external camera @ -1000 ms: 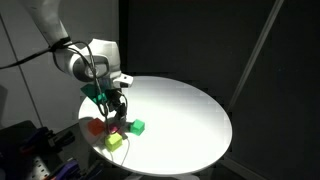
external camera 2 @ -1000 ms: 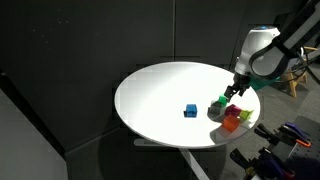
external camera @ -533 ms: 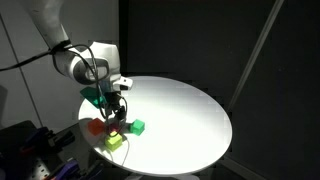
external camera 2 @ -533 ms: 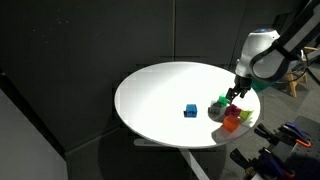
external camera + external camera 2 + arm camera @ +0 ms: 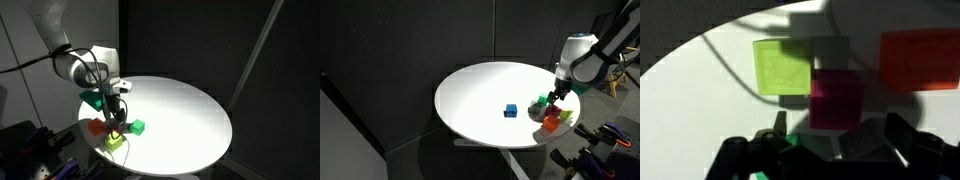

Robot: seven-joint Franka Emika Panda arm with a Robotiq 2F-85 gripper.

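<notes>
My gripper (image 5: 117, 116) hangs open just above a cluster of blocks at the edge of the round white table (image 5: 190, 115). In the wrist view the fingers (image 5: 902, 132) stand wide apart with the gripper (image 5: 840, 138) over a magenta block (image 5: 837, 98). A yellow-green block (image 5: 785, 67) lies beside the magenta one, a red block (image 5: 920, 58) on its other side, and a green block (image 5: 790, 146) shows by the left finger. In both exterior views I see the red block (image 5: 96, 127) (image 5: 552, 123) and the green block (image 5: 139, 126) (image 5: 539, 104); the yellow-green block (image 5: 114, 142) sits nearest the rim.
A blue block (image 5: 510, 110) lies alone nearer the table's middle. The table edge (image 5: 555, 138) is close to the cluster. Dark curtains surround the table, and equipment stands beside it on the floor (image 5: 25, 140).
The gripper has come down slightly toward the cluster of blocks. The blocks have not moved.
</notes>
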